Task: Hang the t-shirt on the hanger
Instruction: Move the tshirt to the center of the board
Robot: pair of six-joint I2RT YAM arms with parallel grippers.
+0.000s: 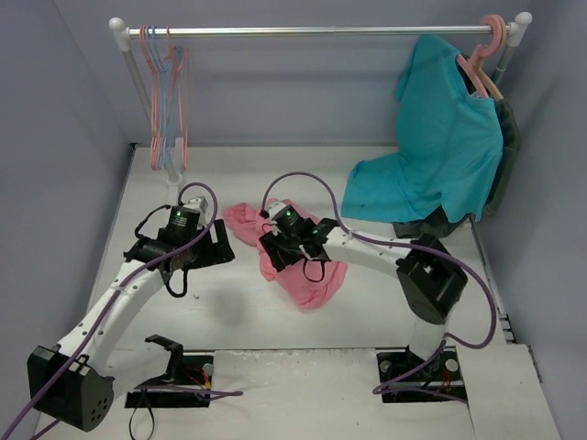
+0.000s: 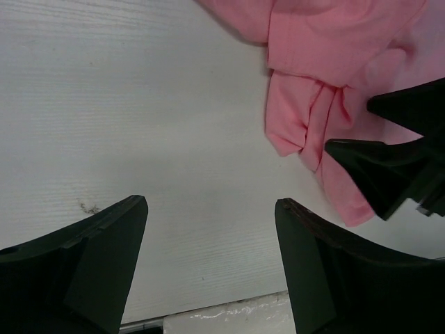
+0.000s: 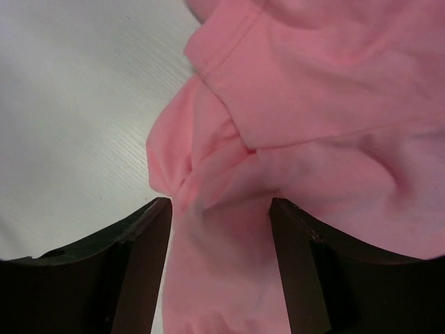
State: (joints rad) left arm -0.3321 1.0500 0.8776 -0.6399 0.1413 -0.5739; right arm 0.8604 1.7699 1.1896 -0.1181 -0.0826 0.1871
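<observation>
1. Top external view: nearest, the left arm [image 1: 115,307] and the right arm [image 1: 381,246] rise from their bases at the near edge of the desk [image 1: 248,312] and reach toward its middle.
2. Left jaws stand wide apart and hold nothing. The left wrist view shows them over bare desk, just left of the t-shirt [image 2: 327,56].
3. Right jaws are partly parted and hover above the t-shirt [image 3: 313,90], with nothing in the gap between them.
4. The t-shirt [image 1: 316,280] lies crumpled at mid-desk, under the right jaws.
5. Farther back on the right, a teal t-shirt [image 1: 440,156] hangs from a thick pink hanger [image 1: 486,46], its lower part draped down to the desk.
6. Farthest, at the left end of the rail [image 1: 321,30], the hanger [image 1: 151,110] hangs bare among thin blue hangers [image 1: 170,92], well apart from the t-shirt.
</observation>
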